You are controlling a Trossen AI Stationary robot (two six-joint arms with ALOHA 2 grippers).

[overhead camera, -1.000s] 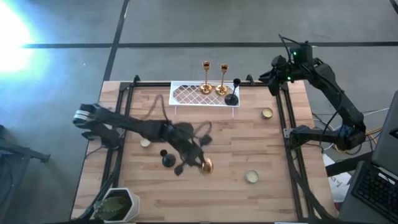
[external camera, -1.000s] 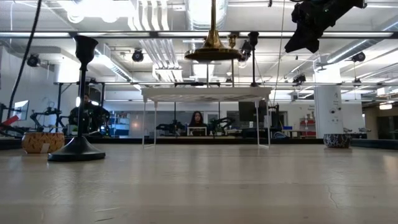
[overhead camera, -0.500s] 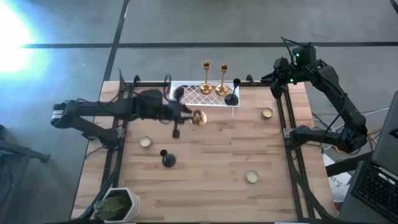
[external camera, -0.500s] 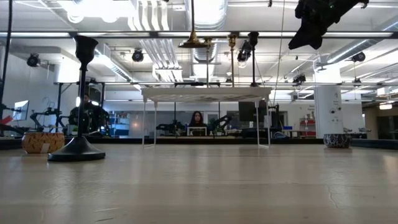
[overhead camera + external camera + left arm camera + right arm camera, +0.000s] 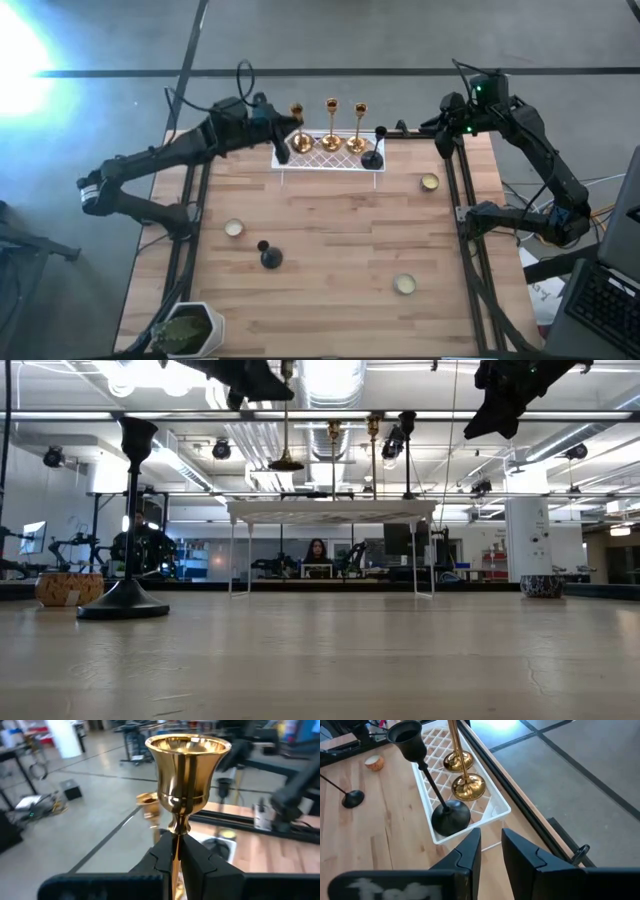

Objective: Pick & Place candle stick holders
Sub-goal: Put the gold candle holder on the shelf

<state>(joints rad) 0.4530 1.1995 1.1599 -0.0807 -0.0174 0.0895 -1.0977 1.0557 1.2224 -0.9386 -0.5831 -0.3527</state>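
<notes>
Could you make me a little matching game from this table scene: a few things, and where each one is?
Things:
1. gold candle stick
2. black candle stick
3. green plant
4. right pincer

Places:
a. standing in the white tray
b. table's near left corner
c. held in the left pincer
d. empty, beyond the tray's end

Pairs: 1-c, 2-a, 3-b, 4-d

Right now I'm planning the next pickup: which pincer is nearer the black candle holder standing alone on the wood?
Left. The left pincer is over the tray's left end; the right pincer waits farther from the black candle holder.
</notes>
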